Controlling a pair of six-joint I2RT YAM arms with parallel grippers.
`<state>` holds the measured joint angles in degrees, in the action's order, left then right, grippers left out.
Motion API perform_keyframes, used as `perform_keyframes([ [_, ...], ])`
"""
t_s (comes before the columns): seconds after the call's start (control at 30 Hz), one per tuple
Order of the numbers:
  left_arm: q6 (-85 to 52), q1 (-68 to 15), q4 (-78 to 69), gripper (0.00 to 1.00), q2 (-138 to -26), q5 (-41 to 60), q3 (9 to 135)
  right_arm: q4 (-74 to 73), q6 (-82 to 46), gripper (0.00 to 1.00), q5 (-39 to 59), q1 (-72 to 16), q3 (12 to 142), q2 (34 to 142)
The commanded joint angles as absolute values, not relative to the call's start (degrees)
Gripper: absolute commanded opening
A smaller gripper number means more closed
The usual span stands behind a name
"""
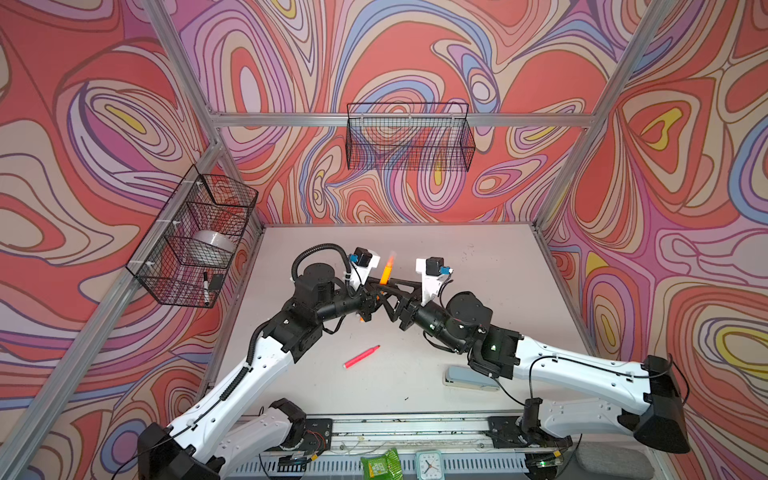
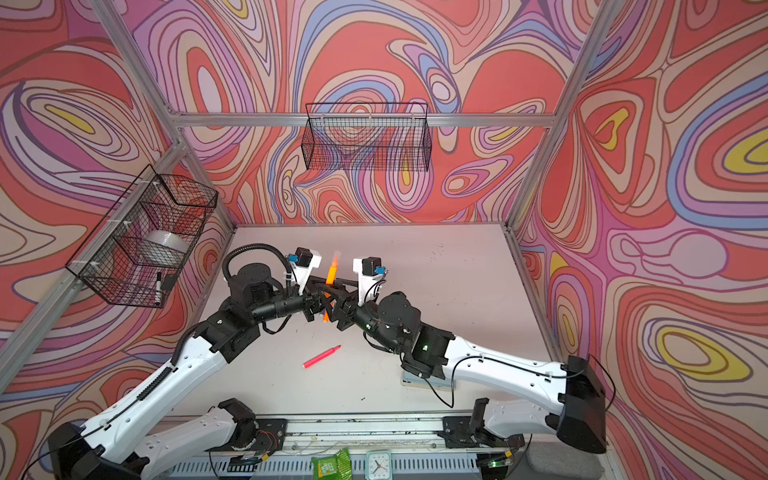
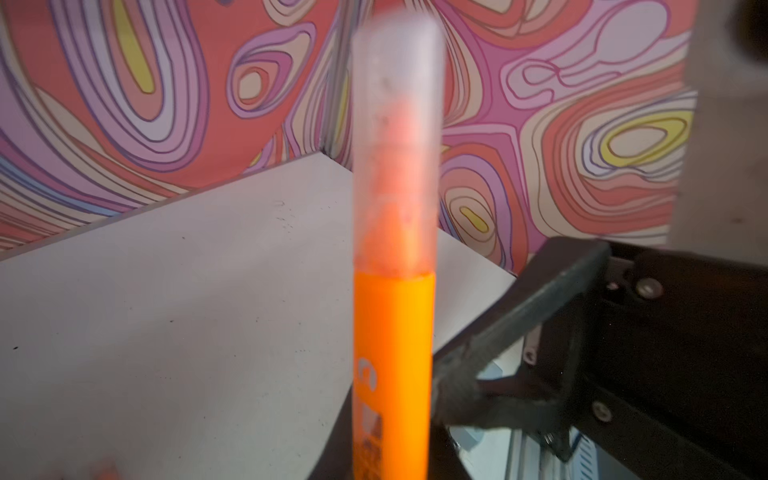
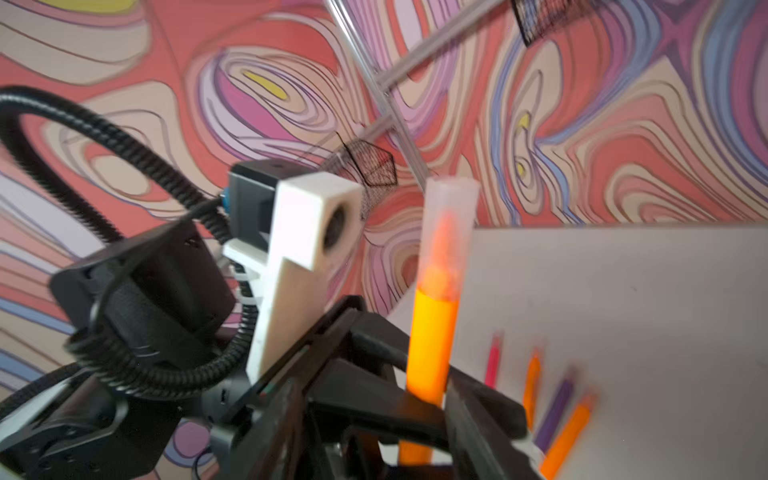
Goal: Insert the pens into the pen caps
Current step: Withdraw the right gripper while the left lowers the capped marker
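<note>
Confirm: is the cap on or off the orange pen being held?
On. The translucent cap sleeves the tip of the orange pen, rim meeting the barrel; both wrist views show it.

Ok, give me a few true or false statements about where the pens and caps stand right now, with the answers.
1. The left pincer holds an orange pen upright with a clear cap on its tip. True.
2. The right pincer clamps that cap. False: its jaws stand open beside the pen.
3. The pink pen on the table is capped. False: its pointed tip is bare.
4. A grey-blue stapler lies under the right arm. True.
</note>
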<state>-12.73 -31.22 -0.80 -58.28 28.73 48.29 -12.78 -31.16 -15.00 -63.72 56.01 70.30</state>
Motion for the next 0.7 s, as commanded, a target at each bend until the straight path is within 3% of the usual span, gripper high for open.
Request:
perform_keyframes([
  [0.0,-18.23,-31.51,-6.02,0.0,-62.01,14.7,42.35,-0.37,-31.96,0.69,-19.69,-64.69,58.95,68.11],
  [0.27,-21.93,-31.46,3.84,0.0,-77.8,-1.03,46.71,11.34,-39.85,0.77,-28.65,-61.34,52.71,59.44],
  [0.5,-21.98,-33.93,10.23,0.0,-90.84,-4.43,54.79,17.41,-46.88,0.77,-20.83,-52.69,49.33,59.76],
  [0.67,-22.66,-34.77,16.54,0.0,-97.63,-8.65,60.25,19.45,-47.81,0.77,-19.7,-51.7,49.63,63.36],
])
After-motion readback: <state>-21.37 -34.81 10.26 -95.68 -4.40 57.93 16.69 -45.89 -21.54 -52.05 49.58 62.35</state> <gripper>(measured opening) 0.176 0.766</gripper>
